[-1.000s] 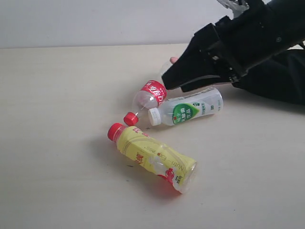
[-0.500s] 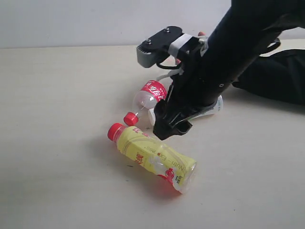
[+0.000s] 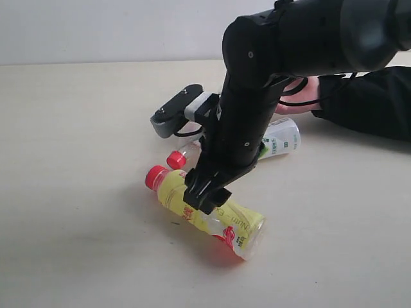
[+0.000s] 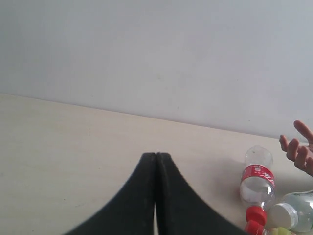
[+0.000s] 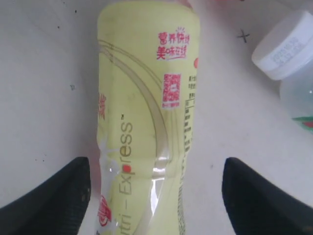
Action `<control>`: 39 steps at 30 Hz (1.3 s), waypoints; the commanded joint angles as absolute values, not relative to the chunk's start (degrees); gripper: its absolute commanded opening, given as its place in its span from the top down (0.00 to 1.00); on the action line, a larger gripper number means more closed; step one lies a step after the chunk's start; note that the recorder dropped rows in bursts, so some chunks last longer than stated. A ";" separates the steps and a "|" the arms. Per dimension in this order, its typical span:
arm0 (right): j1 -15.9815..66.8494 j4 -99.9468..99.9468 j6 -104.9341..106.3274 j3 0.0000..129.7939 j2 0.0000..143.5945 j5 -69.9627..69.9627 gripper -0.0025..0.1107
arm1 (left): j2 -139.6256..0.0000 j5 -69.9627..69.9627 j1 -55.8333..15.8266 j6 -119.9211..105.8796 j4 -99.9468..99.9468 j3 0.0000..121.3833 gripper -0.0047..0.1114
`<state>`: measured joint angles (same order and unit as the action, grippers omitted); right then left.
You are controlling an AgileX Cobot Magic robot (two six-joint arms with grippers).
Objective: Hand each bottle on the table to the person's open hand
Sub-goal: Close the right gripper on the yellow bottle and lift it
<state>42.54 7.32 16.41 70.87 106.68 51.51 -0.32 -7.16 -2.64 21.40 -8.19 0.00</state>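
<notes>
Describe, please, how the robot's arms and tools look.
The right arm is black with bulky rounded links; a grey bracket with a white band and thin black cables sits at its wrist. The right tool and left tool have black, tapering fingers.

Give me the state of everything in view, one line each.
yellow bottle, lying, capped, ungripped
red-label bottle, lying, capped
green-label bottle, lying, capped
hand, open, partly hidden
right end effector, open over yellow bottle
left end effector, shut, empty
</notes>
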 commanded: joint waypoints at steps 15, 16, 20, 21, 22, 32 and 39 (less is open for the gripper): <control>42.62 6.07 16.33 71.26 110.37 49.38 0.29 | 0.00 -7.11 -2.86 21.36 -8.38 0.00 0.96; 42.62 6.07 16.45 71.26 110.50 49.12 0.29 | 0.00 -7.11 -2.86 21.36 -8.38 0.00 0.96; 42.62 6.38 17.87 71.26 111.29 49.35 0.29 | 0.00 -7.11 -2.86 21.36 -8.38 0.00 0.96; 42.62 6.69 17.89 71.26 111.59 49.35 0.29 | 0.00 -7.11 -2.86 21.36 -8.38 0.00 0.96; 42.62 6.82 17.89 71.26 111.71 49.35 0.29 | 0.00 -7.11 -2.86 21.36 -8.38 0.00 0.96; 42.62 10.44 21.47 71.26 114.98 49.35 0.29 | 0.00 -7.11 -2.86 21.36 -8.38 0.00 0.96; 42.62 10.44 21.24 71.26 115.35 49.35 0.29 | 0.00 -7.11 -2.86 21.36 -8.38 0.00 0.96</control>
<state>42.54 10.16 20.76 70.87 115.39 49.65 -0.32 -7.27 -2.64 21.40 -8.19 0.00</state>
